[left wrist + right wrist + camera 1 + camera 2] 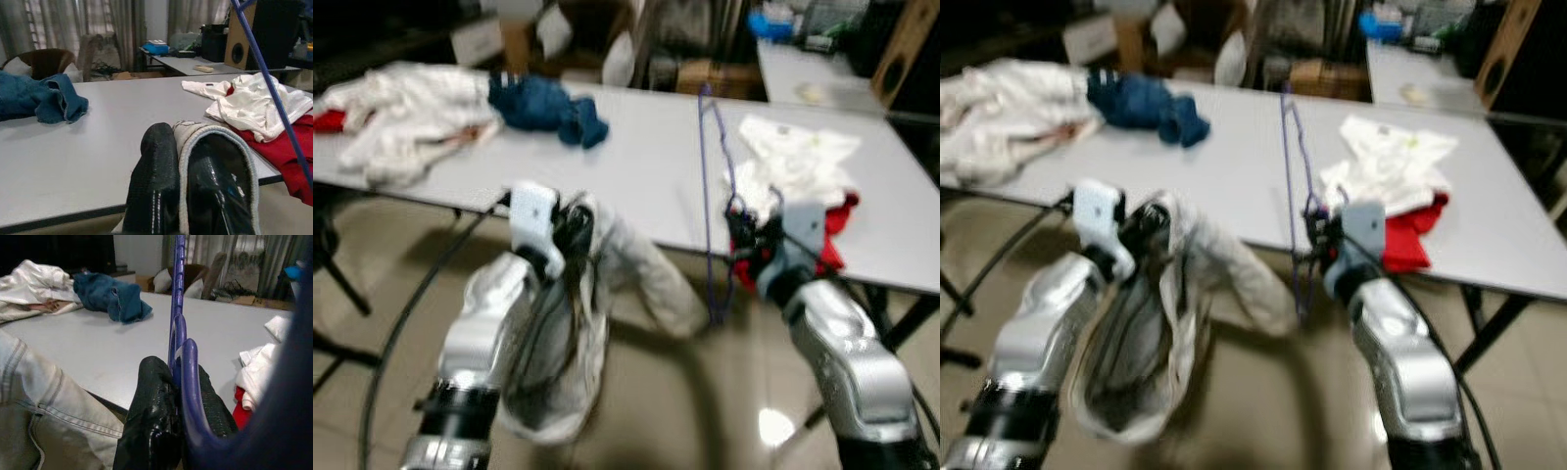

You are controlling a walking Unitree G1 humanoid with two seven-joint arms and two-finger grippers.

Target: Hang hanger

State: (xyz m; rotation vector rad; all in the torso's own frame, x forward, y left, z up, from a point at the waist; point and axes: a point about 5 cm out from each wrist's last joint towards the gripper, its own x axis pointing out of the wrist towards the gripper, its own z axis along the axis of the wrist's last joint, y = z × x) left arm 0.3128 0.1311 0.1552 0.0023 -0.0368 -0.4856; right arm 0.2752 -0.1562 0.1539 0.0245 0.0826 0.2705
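A thin blue hanger (pixel 710 186) stands upright at the front edge of the grey table (pixel 646 166), and my right gripper (pixel 741 233) is shut on it. In the right wrist view its blue bar (pixel 178 333) runs between the black fingers (pixel 151 406). My left gripper (pixel 570 227) is shut on the waistband of light beige jeans (pixel 636 274), which droop in front of the table. The left wrist view shows the grey hem (pixel 195 134) pinched between the fingertips (pixel 154 166).
On the table lie a blue garment (pixel 548 106) and white clothes (pixel 406 113) at the far left, and a white garment over a red one (pixel 798 162) at the right. A second table (pixel 803 64) and boxes stand behind. Below is tiled floor (pixel 705 411).
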